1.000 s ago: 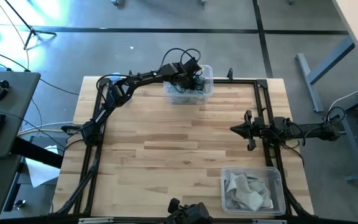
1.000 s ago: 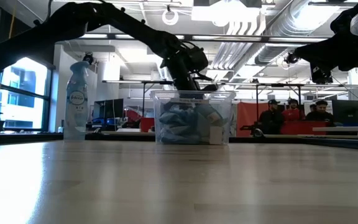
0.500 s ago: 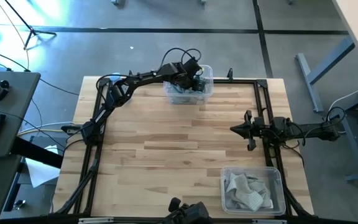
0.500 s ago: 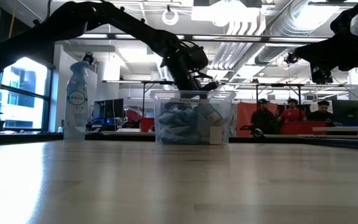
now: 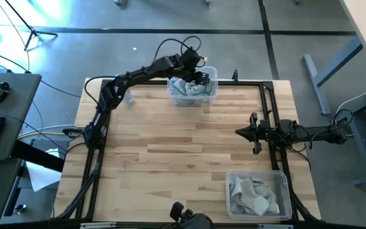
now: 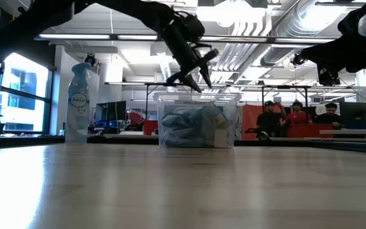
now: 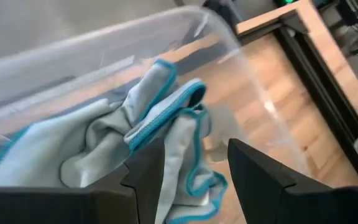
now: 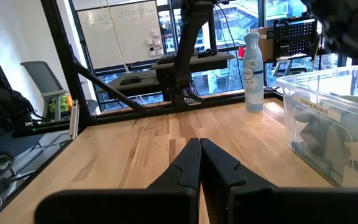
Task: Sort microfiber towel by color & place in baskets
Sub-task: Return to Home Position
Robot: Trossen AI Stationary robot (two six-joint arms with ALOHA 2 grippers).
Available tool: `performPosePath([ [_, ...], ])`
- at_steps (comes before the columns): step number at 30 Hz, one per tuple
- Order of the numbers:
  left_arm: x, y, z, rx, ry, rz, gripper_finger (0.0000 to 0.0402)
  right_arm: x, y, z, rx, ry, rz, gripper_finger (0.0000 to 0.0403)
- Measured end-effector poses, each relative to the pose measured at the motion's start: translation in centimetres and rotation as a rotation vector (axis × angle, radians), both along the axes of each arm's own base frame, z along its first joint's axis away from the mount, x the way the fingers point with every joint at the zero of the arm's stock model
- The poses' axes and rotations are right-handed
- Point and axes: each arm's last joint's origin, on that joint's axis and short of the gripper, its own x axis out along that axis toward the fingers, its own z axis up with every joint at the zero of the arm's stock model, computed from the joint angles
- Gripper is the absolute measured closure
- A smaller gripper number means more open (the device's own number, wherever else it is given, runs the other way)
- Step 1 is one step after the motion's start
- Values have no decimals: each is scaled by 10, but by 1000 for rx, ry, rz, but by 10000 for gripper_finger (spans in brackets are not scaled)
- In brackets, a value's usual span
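Left gripper (image 7: 196,149) spread and empty above the far basket (image 5: 213,81).

The blue towels (image 5: 187,89) lie crumpled inside that basket. One fold with a teal hem stands up between my parted fingers (image 7: 145,169), and the heap points no single way. The basket's long side runs left to right across the table (image 5: 170,159). My right gripper (image 5: 238,132), fingers pressed together on nothing, waits over the table's right side. The grey towels (image 5: 253,196) are bunched in the near basket (image 5: 286,189) at the right corner, which is turned the same way.

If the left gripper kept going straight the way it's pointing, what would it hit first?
Probably the blue towels in the clear bin, straight ahead of the open left gripper.
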Motion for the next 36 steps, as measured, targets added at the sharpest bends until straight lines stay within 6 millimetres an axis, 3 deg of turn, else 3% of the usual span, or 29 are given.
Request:
performPosePath([
  [9, -3, -34, 33, 92, 14, -89, 262, 0, 0, 0, 0, 0, 0, 402],
  [17, 12, -89, 48, 215, 31, -202, 393, 0, 0, 0, 0, 0, 0, 402],
  [30, 39, -187, 47, 378, 22, -591, 401, 0, 0, 0, 0, 0, 0, 402],
  [36, 40, -212, 47, 409, 38, -681, 401, 0, 0, 0, 0, 0, 0, 402],
])
